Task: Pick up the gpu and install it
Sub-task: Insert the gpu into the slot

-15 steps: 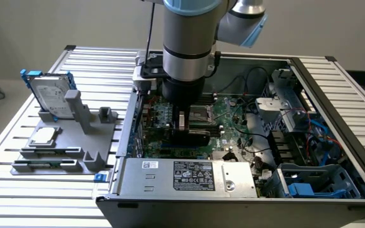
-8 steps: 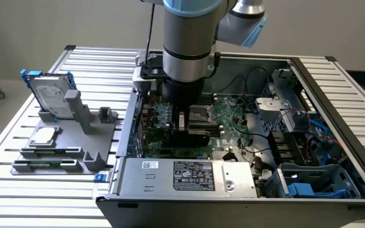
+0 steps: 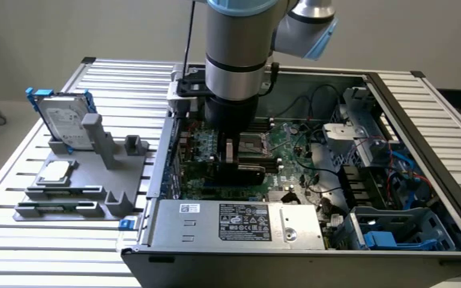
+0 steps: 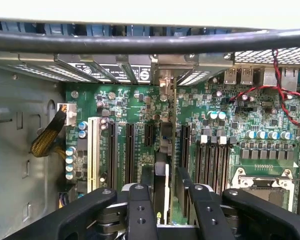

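The slatted silver aluminium tabletop (image 3: 22, 240) is ribbed in parallel lines. The flat green motherboard (image 4: 135, 105) carries black slots and one cream-white slot (image 4: 93, 150). The thin rectangular gpu (image 3: 242, 174) shows a black cover; the two-fingered end effector (image 4: 166, 200) is matt black. The boxy hard drive (image 3: 60, 117) is silver in a blue frame; the moulded plastic fixture (image 3: 94, 192) is grey. Twisted wires (image 4: 290, 107) are red and black.

— Where does the gpu (image 4: 161, 176) stand?
— On edge on the motherboard (image 3: 295, 150) inside the case (image 3: 295, 270), with the gripper (image 4: 166, 212) straddling it.
— And outside the case?
— On the table (image 3: 22, 240), at the exterior view's left, a stand (image 3: 86, 180) carries the hard drive (image 3: 60, 120). The processor chip (image 3: 54, 173) lies nearer the camera.
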